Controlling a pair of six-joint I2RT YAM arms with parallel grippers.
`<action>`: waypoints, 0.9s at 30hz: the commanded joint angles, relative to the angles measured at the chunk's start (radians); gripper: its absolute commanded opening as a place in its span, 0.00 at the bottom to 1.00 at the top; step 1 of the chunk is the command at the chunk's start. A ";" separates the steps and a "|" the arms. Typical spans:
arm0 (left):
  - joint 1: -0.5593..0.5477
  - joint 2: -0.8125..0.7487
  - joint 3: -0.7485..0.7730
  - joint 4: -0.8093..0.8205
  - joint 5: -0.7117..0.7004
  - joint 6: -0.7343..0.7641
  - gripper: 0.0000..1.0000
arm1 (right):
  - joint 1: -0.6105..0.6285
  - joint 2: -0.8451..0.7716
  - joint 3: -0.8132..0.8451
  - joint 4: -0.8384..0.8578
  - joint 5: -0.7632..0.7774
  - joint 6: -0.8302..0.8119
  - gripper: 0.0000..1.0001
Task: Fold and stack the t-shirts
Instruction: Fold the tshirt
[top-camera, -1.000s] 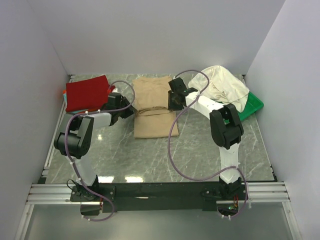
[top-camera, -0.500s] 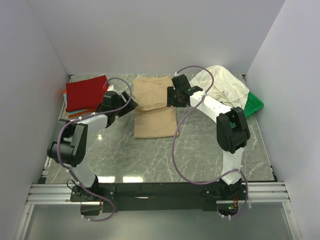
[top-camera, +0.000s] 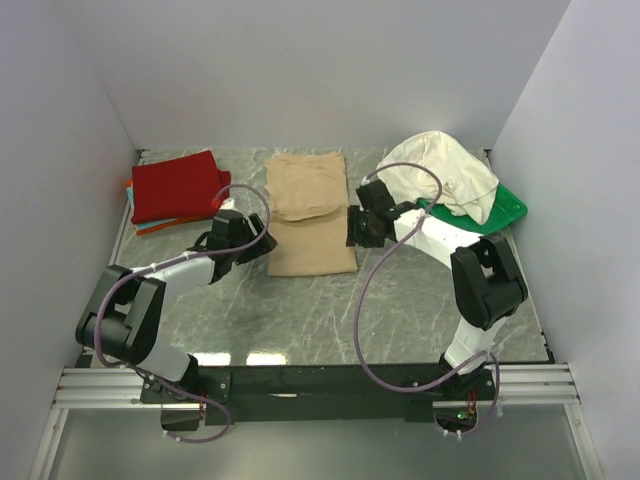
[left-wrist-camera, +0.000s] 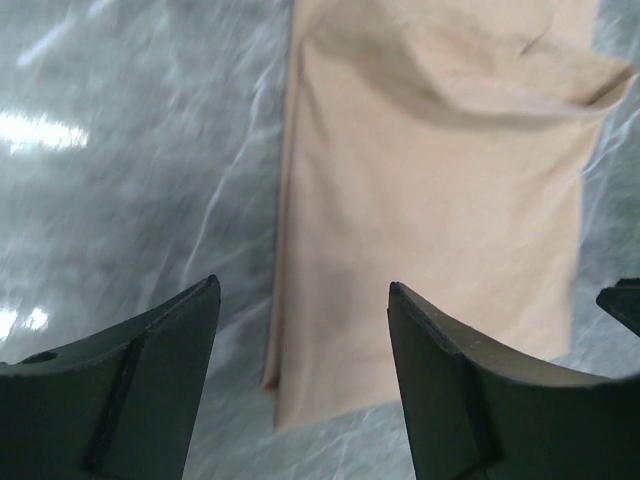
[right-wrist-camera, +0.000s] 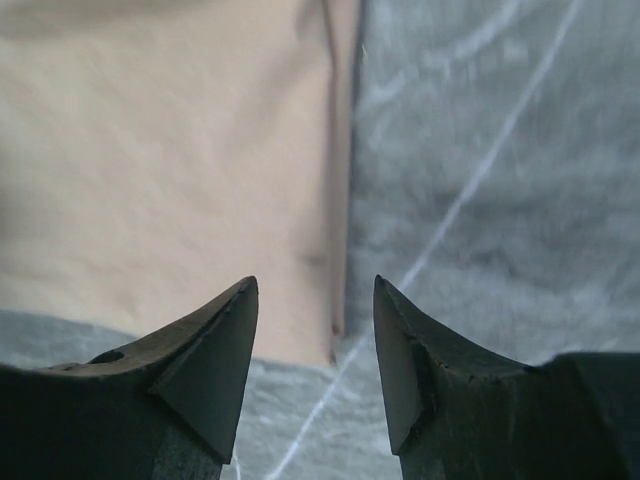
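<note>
T-shirt of tan cloth (top-camera: 308, 215) is lying folded on the worktop (top-camera: 400, 300) seen from above, left gripper (top-camera: 262, 244) and right gripper (top-camera: 352, 228) flanking it. Left wrist: jaws are gaping, holding nothing, over its left edge. Right wrist: jaws are gaping empty over its right edge.

Plain white walls all round: back wall (top-camera: 320, 70), left wall (top-camera: 50, 180), right wall (top-camera: 590, 180), boxing in a grey marbled table (top-camera: 400, 300) veined in white. Bright glare patches (top-camera: 265, 357) gleam near its front, just before the aluminium rail (top-camera: 320, 385) along the near edge.
</note>
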 joint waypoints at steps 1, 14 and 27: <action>-0.006 -0.063 -0.036 -0.015 -0.045 0.000 0.73 | 0.013 -0.077 -0.080 0.063 0.015 0.033 0.55; -0.008 -0.088 -0.102 -0.021 -0.053 -0.022 0.70 | 0.018 -0.111 -0.263 0.158 -0.053 0.066 0.41; -0.009 -0.080 -0.118 -0.013 -0.051 -0.022 0.68 | 0.028 -0.123 -0.289 0.186 -0.085 0.083 0.41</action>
